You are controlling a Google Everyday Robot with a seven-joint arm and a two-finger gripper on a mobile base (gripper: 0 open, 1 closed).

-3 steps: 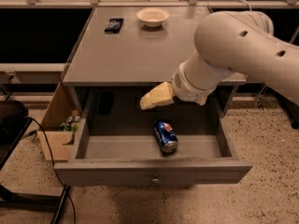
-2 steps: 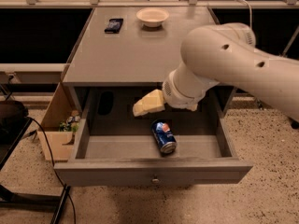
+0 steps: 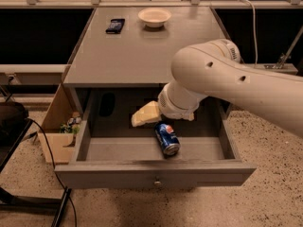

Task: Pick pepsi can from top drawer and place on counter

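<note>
Top drawer [image 3: 113, 149] is pulled out, w/ a pepsi can [image 3: 167, 138] lying on its side on the drawer floor, approx mid-width, a bit right of centre. A dark shape [image 3: 107, 103] sits at the back-left of the drawer; can't tell what it is. Cardboard box [image 3: 56, 143] on the floor left of the cabinet, holding small greenish items, too small to ID.

Can is dark blue w/ the round red-white-blue logo showing; no text readable.

Gripper [image 3: 143, 116], cream-coloured, hangs inside the drawer just up-left of the can, near it but not touching. It is fully open. It holds nothing. Big white arm [image 3: 227, 82] reaches in from the right, over the front edge of the counter.

Counter [image 3: 137, 53] is flat grey; white bowl [image 3: 154, 17] and black device [image 3: 115, 25] sit apart near its back edge. Small round knob [image 3: 157, 182] mid drawer front. Speckled floor [image 3: 270, 200]; dark wall behind.
</note>
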